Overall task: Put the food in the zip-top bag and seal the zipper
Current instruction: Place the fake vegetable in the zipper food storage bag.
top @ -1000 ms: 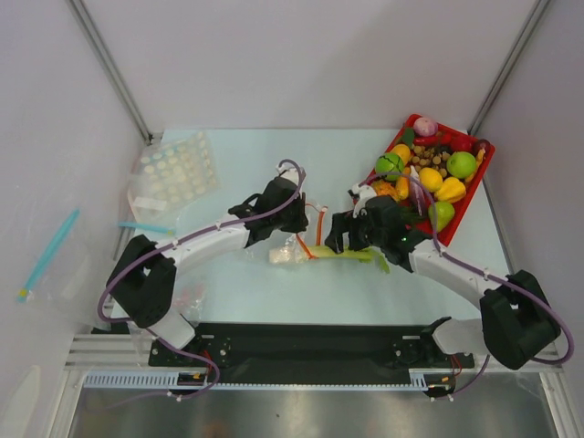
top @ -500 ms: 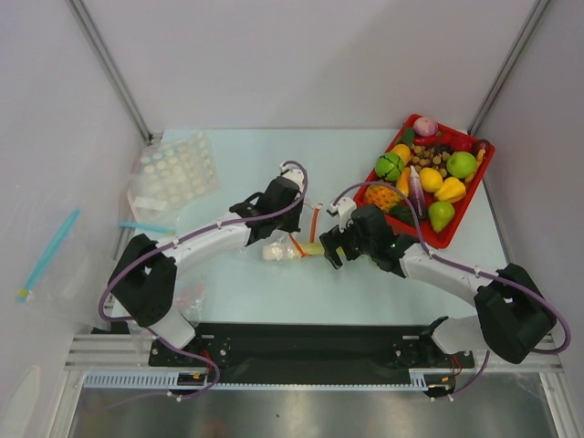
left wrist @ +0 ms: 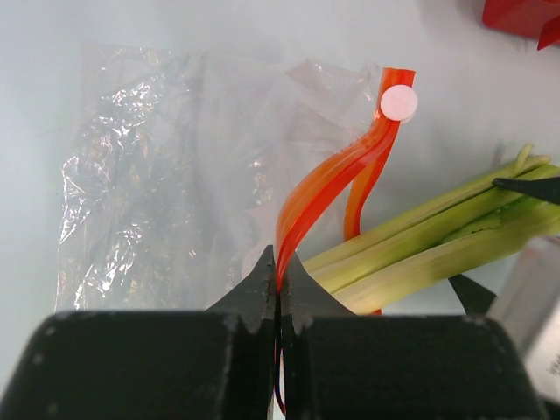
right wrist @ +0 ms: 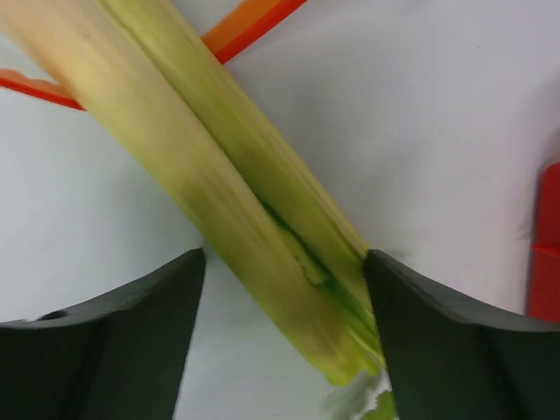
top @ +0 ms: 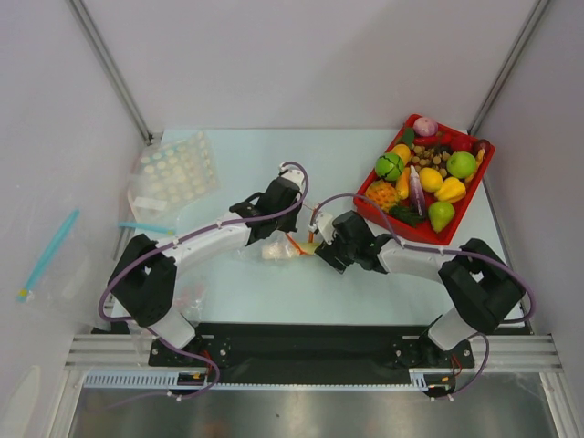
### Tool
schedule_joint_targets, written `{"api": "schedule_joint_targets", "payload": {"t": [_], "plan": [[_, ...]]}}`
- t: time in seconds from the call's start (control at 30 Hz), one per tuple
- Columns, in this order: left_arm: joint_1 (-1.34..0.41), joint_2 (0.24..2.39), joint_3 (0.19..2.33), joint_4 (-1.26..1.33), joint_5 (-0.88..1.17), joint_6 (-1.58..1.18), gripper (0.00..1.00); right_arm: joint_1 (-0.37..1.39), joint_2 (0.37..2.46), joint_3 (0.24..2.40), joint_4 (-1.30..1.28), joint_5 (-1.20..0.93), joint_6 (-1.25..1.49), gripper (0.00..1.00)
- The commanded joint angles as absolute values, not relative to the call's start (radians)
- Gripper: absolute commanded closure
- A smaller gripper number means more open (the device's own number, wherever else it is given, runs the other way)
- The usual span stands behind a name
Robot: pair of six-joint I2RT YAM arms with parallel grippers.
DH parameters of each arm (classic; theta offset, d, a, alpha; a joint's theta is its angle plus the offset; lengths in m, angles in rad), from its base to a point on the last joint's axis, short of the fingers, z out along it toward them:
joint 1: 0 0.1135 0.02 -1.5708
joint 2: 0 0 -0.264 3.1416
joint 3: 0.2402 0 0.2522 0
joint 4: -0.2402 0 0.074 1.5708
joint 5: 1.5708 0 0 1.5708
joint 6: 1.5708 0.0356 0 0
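Note:
My left gripper (left wrist: 279,267) is shut on the red-orange zipper (left wrist: 328,179) of the clear zip-top bag (left wrist: 166,175), lifting one lip at the mouth. The leek (right wrist: 219,175) lies on the table across the mouth, its white end (top: 272,252) to the left under the plastic. Around the leek's green leaf end my right gripper (right wrist: 284,262) stands open: the right finger touches the leaves, the left one is apart from them. From above, the right gripper (top: 321,248) sits just right of the left gripper (top: 292,235). A green pear (top: 441,214) lies in the red tray.
The red tray (top: 484,173) at the back right holds several toy fruits and vegetables. A clear blister sheet (top: 178,169) and a bag with a blue strip (top: 146,226) lie at the left. The right arm's forearm stretches across the table's middle right.
The right gripper has come down to the leek, and the leek has shifted slightly left. The left gripper has kept its hold on the zipper.

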State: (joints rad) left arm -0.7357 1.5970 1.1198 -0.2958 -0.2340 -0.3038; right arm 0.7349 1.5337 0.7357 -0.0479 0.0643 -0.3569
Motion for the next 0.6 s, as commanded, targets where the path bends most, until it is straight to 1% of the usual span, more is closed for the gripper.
{"api": "schedule_joint_targets", "payload": {"t": [0.0, 0.03, 0.07, 0.17, 0.23, 0.27, 0.33, 0.37, 0.57], "plan": [[-0.738, 1.595, 1.161, -0.293, -0.249, -0.282, 1.00, 0.721, 1.568, 0.798, -0.070, 0.081, -0.387, 0.26], [-0.738, 1.597, 1.160, -0.293, -0.245, -0.282, 1.00, 0.722, 1.574, 0.805, -0.080, 0.075, -0.387, 0.34], [-0.738, 1.592, 1.160, -0.291, -0.241, -0.284, 1.00, 0.726, 1.572, 0.811, -0.086, 0.078, -0.385, 0.49], [-0.739, 1.577, 1.154, -0.279, -0.213, -0.279, 1.00, 0.751, 1.519, 0.796, -0.091, 0.089, -0.387, 0.66], [-0.749, 1.566, 1.147, -0.267, -0.219, -0.267, 1.00, 0.771, 1.484, 0.787, -0.084, 0.086, -0.387, 0.71], [-0.761, 1.563, 1.144, -0.262, -0.225, -0.262, 1.00, 0.790, 1.445, 0.778, -0.084, 0.084, -0.384, 0.79], [-0.775, 1.555, 1.146, -0.255, -0.236, -0.252, 1.00, 0.801, 1.413, 0.776, -0.094, 0.052, -0.370, 0.91], [-0.787, 1.555, 1.141, -0.250, -0.238, -0.249, 1.00, 0.802, 1.399, 0.773, -0.095, 0.029, -0.362, 1.00], [-0.818, 1.520, 1.129, -0.230, -0.239, -0.247, 1.00, 0.793, 1.322, 0.767, -0.083, -0.123, -0.261, 1.00]]}}
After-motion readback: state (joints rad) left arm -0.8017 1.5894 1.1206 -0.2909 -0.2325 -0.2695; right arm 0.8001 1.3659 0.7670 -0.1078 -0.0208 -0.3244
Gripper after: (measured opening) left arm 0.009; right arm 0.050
